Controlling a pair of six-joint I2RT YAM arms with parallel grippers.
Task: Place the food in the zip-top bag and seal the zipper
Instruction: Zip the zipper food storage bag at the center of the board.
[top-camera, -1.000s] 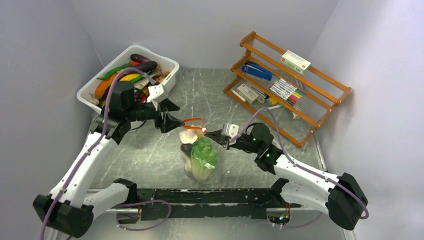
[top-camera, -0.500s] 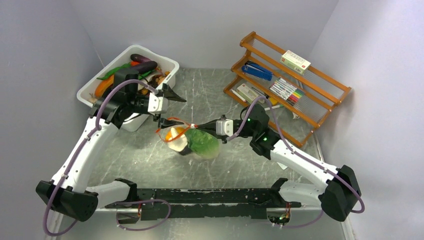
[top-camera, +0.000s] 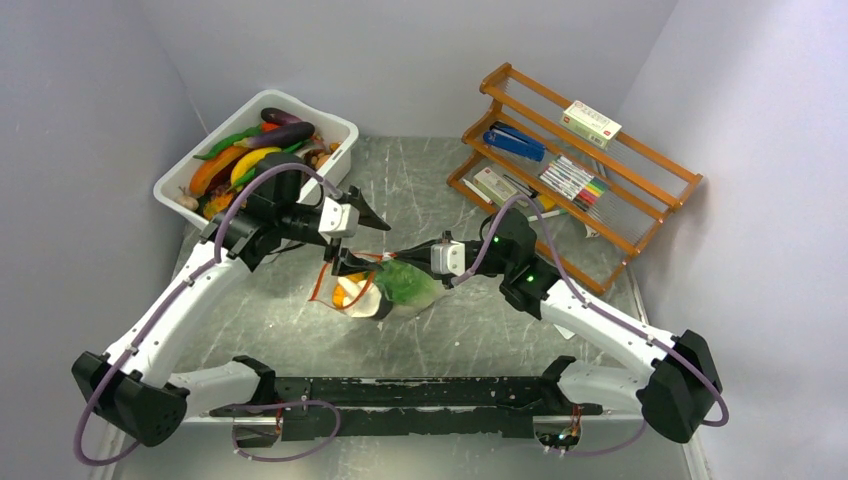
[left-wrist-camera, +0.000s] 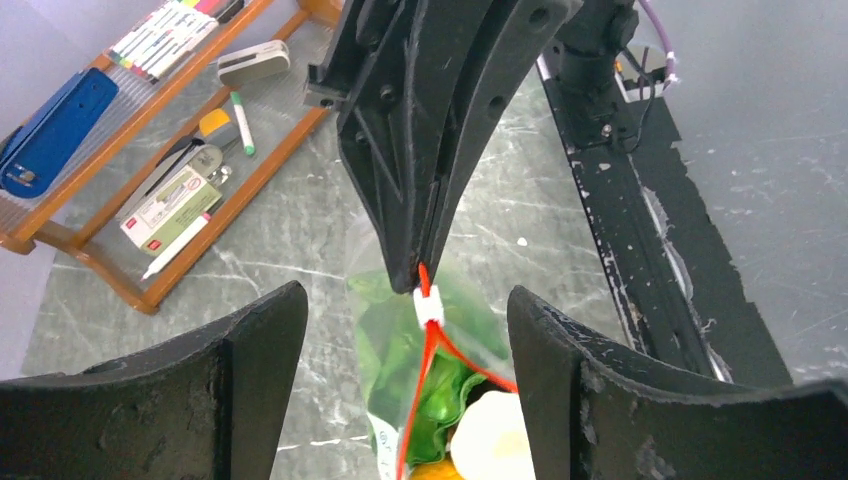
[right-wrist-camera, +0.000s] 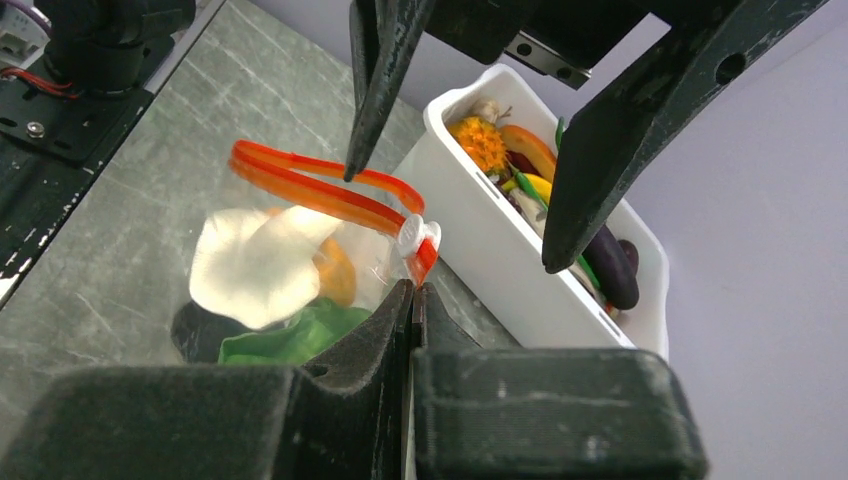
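Plain pale lilac-grey walls (top-camera: 420, 60) enclose a grey-green marbled table (top-camera: 420, 190) (evenly lit), an orange-brown wooden rack (top-camera: 655, 232) at its far right.

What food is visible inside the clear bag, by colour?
white mushroom-like piece: 1
orange piece: 1
green lettuce: 1
dark piece: 1
Total: 4 visible; anything hidden behind these can't be counted.
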